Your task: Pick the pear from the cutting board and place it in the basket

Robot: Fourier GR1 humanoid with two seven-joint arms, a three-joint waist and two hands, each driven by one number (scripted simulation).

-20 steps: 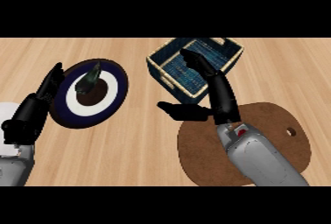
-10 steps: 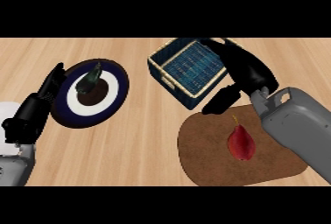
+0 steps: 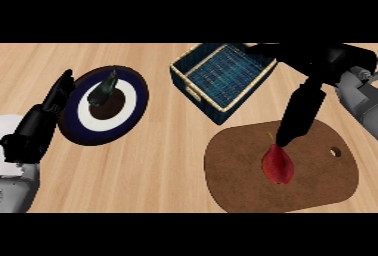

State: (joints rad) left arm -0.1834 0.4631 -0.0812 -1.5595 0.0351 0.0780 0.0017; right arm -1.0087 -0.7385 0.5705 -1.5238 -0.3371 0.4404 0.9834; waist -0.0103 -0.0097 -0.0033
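A red pear (image 3: pixel 278 164) lies on the brown cutting board (image 3: pixel 244 180) at the lower right. My right hand (image 3: pixel 303 107) comes in from the upper right, its fingers pointing left over the basket's right edge and its thumb down at the pear's stem end; it is open and holds nothing. The dark blue basket (image 3: pixel 221 75) with tan rim stands at the top, just beyond the board and left of the right hand. My left hand (image 3: pixel 40 122) rests open at the left edge, beside the plate.
A round dark blue and white plate (image 3: pixel 125 115) sits at the left with a dark green vegetable (image 3: pixel 102 91) on it. Bare wooden counter (image 3: pixel 170 150) lies between plate and cutting board.
My right arm has swung off the board to the upper right, uncovering the pear and the basket. The hand's fingers now point left toward the basket, only its thumb down at the pear. The left hand has not moved.
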